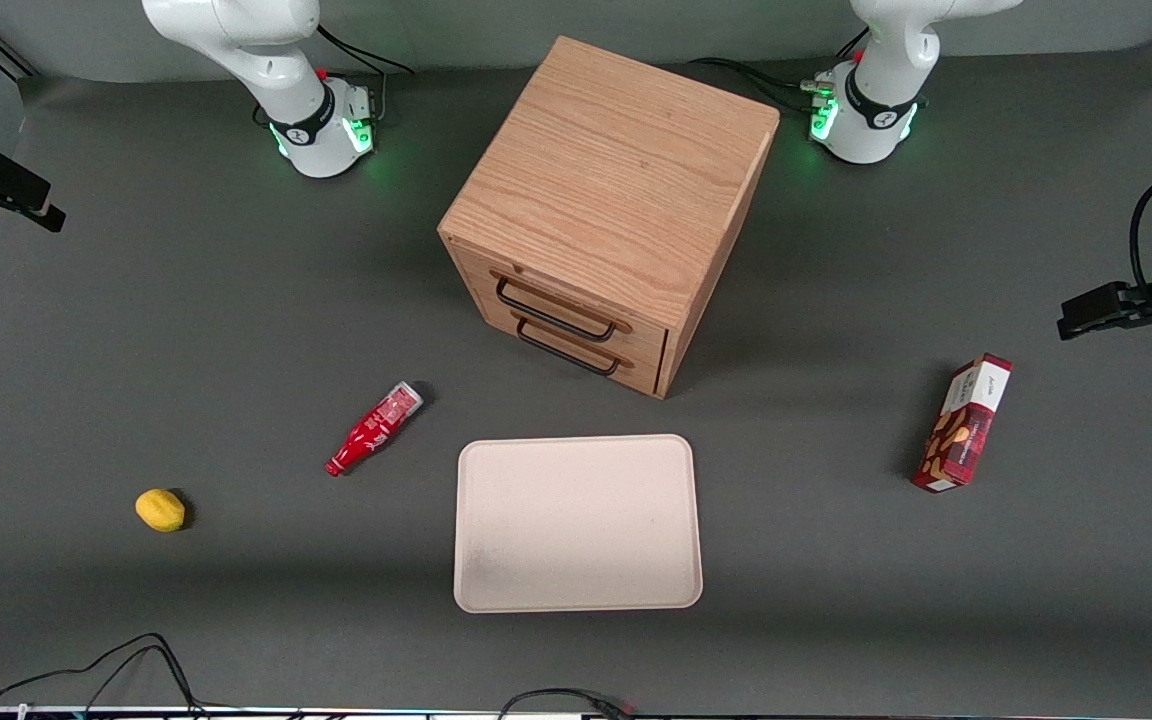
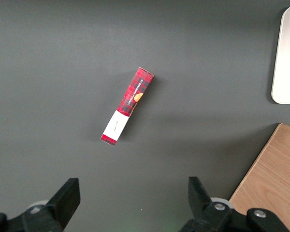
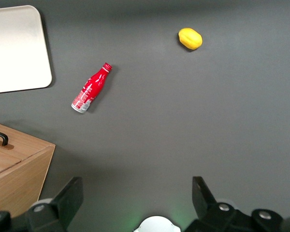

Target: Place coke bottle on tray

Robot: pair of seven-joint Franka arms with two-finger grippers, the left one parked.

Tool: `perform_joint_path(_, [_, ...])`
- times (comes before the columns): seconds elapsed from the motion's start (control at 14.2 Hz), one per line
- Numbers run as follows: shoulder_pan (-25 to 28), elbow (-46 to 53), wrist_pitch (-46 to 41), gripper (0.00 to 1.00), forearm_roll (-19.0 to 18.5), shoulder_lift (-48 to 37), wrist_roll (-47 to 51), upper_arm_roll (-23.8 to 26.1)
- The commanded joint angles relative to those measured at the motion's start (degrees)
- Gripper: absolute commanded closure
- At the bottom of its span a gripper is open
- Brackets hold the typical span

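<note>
The coke bottle [image 1: 373, 430] [image 3: 91, 89] lies on its side on the dark table mat, red cap pointing toward the front camera. It rests a short way off the beige tray [image 1: 576, 520] [image 3: 14, 48], toward the working arm's end of the table, touching nothing. The tray lies flat in front of the cabinet's drawers with nothing on it. My right gripper [image 3: 137, 191] hangs high above the table near its arm's base, well away from the bottle. It is open, with only bare mat between its fingers [image 3: 70, 198].
A wooden drawer cabinet [image 1: 616, 190] [image 3: 14, 169] stands mid-table. A yellow lemon [image 1: 160, 510] [image 3: 190, 38] lies toward the working arm's end, nearer the camera than the bottle. A red snack box [image 1: 963, 424] [image 2: 127, 105] lies toward the parked arm's end.
</note>
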Motion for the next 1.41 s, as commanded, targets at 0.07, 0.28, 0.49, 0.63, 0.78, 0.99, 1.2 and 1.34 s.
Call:
perform_joint_path(0.07, [-0.31,2.25,-1.81,0.0,-0.47,0.84,0.92,0.29])
perform_joint_path(0.28, [-0.4,1.9,-1.89,0.0,-0.39,0.93,1.08,0.29])
perform_joint_path(0.49, [-0.31,1.9,-2.42,0.0,-0.56,0.84,1.0,0.99])
perform_joint_path(0.63, [-0.31,1.64,-2.42,0.0,-0.65,1.11,0.74,0.99])
perform_joint_path(0.78, [-0.31,1.63,-2.42,0.0,-0.56,1.11,0.65,0.99])
perform_joint_path(0.99, [-0.31,1.64,-2.42,0.0,0.05,1.11,1.17,0.82])
perform_joint_path(1.2, [-0.23,1.9,-2.33,0.0,0.23,1.19,3.1,1.08])
perform_joint_path(1.34, [0.65,2.07,-2.33,0.0,0.75,1.19,5.65,1.17])
